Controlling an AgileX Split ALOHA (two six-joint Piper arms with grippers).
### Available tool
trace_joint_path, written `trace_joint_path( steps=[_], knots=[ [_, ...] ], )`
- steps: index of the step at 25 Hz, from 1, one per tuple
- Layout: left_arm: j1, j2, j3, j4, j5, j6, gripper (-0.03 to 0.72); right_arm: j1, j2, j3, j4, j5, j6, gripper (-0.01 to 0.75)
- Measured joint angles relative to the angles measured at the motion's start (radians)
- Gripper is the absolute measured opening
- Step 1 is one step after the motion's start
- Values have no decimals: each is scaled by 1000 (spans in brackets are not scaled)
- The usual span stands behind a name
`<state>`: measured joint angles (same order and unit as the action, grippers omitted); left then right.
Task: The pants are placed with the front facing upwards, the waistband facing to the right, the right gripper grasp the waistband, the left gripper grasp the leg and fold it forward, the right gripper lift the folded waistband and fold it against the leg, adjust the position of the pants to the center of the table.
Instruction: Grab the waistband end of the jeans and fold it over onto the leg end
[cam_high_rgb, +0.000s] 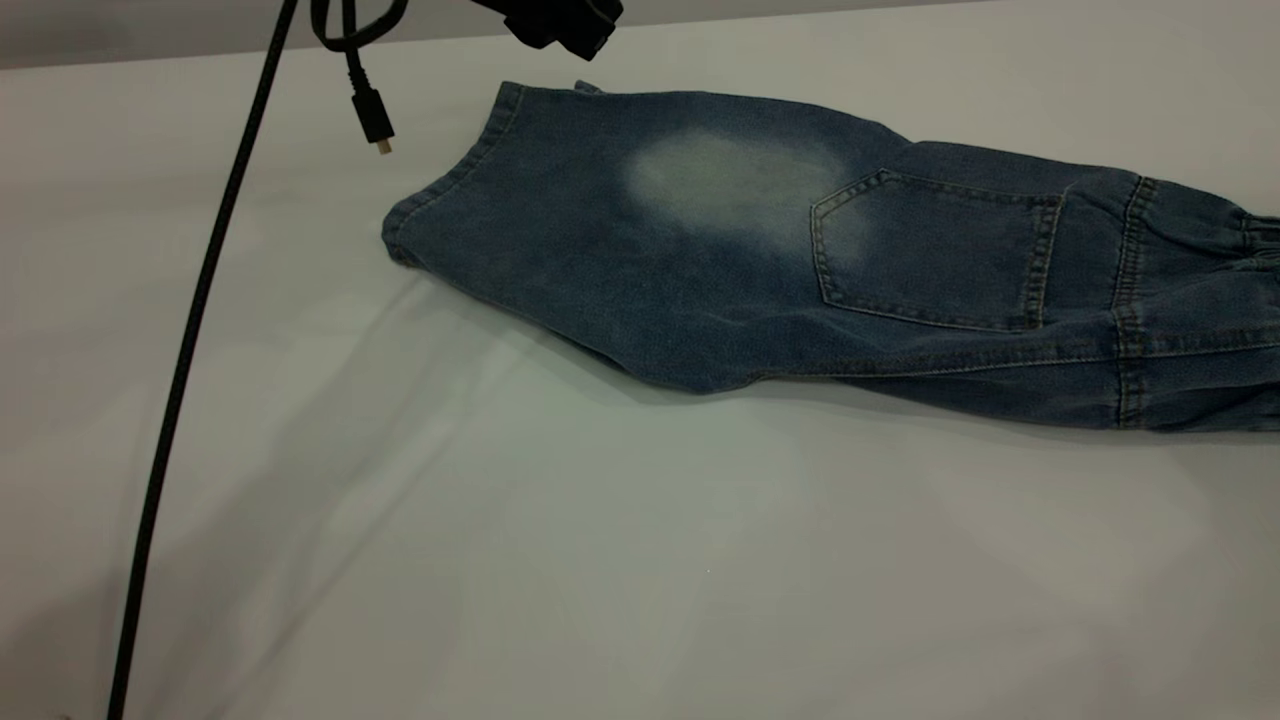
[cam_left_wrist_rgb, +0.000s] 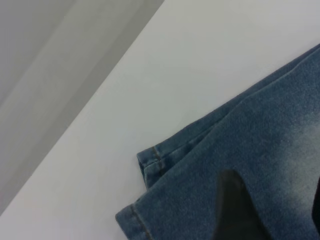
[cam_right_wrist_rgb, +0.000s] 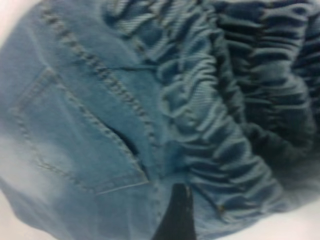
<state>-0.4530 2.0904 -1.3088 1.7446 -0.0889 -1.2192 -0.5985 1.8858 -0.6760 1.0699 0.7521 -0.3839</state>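
Observation:
The pants (cam_high_rgb: 760, 250) lie folded lengthwise on the table (cam_high_rgb: 600, 560), with a back pocket (cam_high_rgb: 935, 255) and a pale patch on top. The leg end (cam_high_rgb: 440, 190) points left. The waistband (cam_high_rgb: 1250, 300) runs out of the exterior view at the right. My left gripper (cam_high_rgb: 560, 25) hangs at the far edge above the leg end. In the left wrist view it (cam_left_wrist_rgb: 275, 215) is open over the denim, with nothing between its fingers (cam_left_wrist_rgb: 235, 210). My right gripper (cam_right_wrist_rgb: 215, 217) hovers above the ruffled waistband (cam_right_wrist_rgb: 225, 110), beside the pocket (cam_right_wrist_rgb: 75, 145). It is out of the exterior view.
A black cable (cam_high_rgb: 190, 330) slants down the left side of the table. A short cable with a plug (cam_high_rgb: 372, 115) dangles near the leg end. The table's far edge (cam_high_rgb: 200, 55) runs close behind the pants.

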Motion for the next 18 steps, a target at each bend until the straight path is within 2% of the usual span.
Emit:
trace_joint_path(
  steps=[13,18],
  knots=[
    [0,0,0,0,0,0,359,1,0,0,3,42,35,593],
    [0,0,0,0,0,0,359,1,0,0,21,6,34,593]
  ],
)
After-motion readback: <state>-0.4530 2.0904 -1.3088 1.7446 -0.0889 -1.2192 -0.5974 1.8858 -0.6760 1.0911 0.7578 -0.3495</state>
